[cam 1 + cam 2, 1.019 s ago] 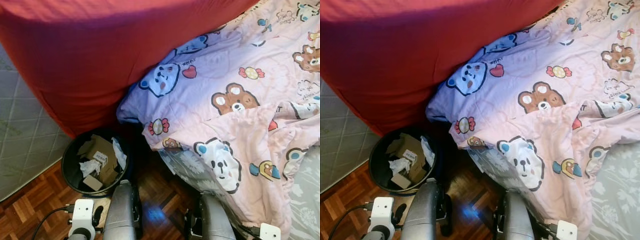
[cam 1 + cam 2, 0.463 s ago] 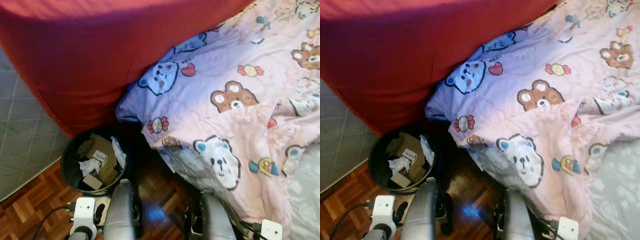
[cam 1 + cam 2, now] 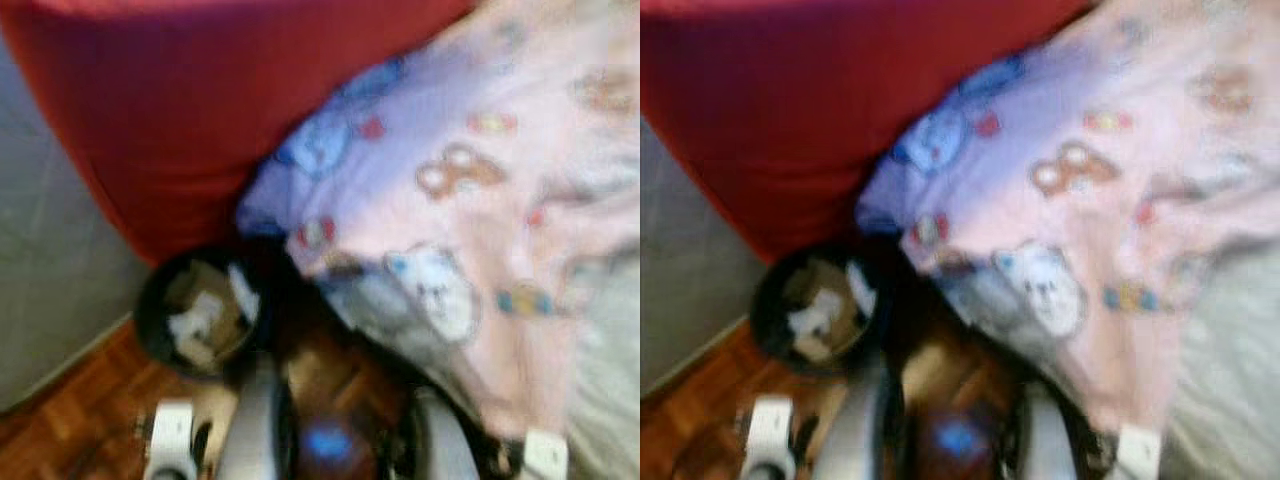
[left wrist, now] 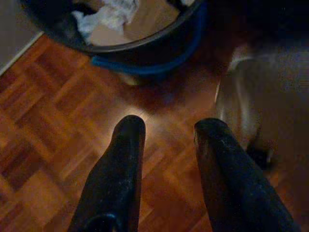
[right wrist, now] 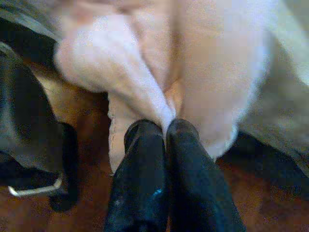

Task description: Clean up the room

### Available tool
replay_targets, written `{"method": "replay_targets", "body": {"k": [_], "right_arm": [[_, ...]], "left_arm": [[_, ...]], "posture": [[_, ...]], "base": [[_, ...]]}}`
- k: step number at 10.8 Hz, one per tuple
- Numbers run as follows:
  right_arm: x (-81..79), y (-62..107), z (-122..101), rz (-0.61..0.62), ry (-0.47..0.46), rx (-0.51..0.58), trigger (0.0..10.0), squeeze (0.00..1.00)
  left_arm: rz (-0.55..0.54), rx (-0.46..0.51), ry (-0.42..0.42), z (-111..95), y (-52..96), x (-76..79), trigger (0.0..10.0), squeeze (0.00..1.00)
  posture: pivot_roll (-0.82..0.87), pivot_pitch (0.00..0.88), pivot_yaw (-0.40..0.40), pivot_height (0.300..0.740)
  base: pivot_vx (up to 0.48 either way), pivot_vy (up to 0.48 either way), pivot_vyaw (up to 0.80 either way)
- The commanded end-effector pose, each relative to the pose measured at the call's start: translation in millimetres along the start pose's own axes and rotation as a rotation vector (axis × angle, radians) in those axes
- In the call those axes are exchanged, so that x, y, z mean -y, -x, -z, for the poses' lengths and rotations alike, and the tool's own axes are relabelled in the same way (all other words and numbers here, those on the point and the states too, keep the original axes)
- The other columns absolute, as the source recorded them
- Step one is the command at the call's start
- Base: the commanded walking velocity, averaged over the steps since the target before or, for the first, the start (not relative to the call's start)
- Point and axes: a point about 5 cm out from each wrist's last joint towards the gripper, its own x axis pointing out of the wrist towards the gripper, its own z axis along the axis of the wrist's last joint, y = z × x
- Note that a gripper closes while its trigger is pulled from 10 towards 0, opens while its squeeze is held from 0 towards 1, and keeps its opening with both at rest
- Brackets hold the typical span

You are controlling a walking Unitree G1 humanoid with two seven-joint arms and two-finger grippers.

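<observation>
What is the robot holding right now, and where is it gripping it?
The right gripper pinches a fold at the pink blanket's hanging edge. The left gripper holds nothing.

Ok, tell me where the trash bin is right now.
The black trash bin stands on the wood floor at the robot's front left, below the red bedding and beside the hanging edge of the bear-print quilt. It holds cardboard and crumpled paper.

Both eye views heavily motion-blurred, prints on the quilt [image 3: 470, 200] smeared. Left wrist view dim but sharp, soft glare on the floor [image 4: 58, 125]. Right wrist view brighter, soft-focused up close.
</observation>
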Motion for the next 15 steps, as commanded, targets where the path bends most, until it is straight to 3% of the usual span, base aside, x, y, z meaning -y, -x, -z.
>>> {"method": "replay_targets", "body": {"k": [1, 3, 5, 10, 12, 14, 15], "right_arm": [[5.0, 5.4, 16.6, 0.019, -0.008, -0.055, 0.0, 0.0], [8.1, 4.5, 14.3, 0.043, -0.006, -0.046, 0.0, 0.0], [22.2, 3.6, 11.5, 0.119, 0.005, -0.041, 0.0, 0.0], [49.5, 10.5, 31.0, 0.321, 0.123, -0.188, 0.0, 0.0], [45.4, 10.4, 33.2, 0.295, 0.125, -0.209, 0.0, 0.0], [20.1, 12.1, 44.2, 0.128, 0.14, -0.275, 0.0, 0.0], [16.6, 16.2, 54.8, 0.098, 0.169, -0.346, 0.0, 0.0]], "left_arm": [[-0.01, -0.054, -0.011, 14.2, 8.2, -3.8, 10.0, 0.0], [-0.006, -0.055, -0.012, 14.4, 8.3, -3.6, 10.0, 0.0], [0.001, -0.055, -0.011, 13.9, 7.5, -1.9, 10.0, 0.0], [0.004, -0.056, -0.008, 13.7, 6.9, -1.2, 10.0, 0.0], [0.006, -0.057, -0.008, 13.7, 6.7, -0.6, 10.0, 0.0], [0.011, -0.061, -0.009, 13.9, 6.4, 0.4, 10.0, 0.0], [0.012, -0.062, -0.008, 13.7, 6.2, 0.6, 10.0, 0.0]], "posture": [[0.16, 0.307, -0.017, 0.629], [0.16, 0.305, -0.016, 0.629], [0.16, 0.305, -0.017, 0.629], [0.16, 0.306, -0.015, 0.629], [0.16, 0.305, -0.015, 0.629], [0.16, 0.302, -0.015, 0.629], [0.16, 0.301, -0.014, 0.629]], "base": [[0.0, 0.0, 0.0], [0.0, 0.0, 0.0], [0.0, 0.0, 0.0], [0.0, 0.0, 0.0], [0.0, 0.0, 0.0], [0.0, 0.0, 0.0], [0.0, 0.0, 0.0]]}}
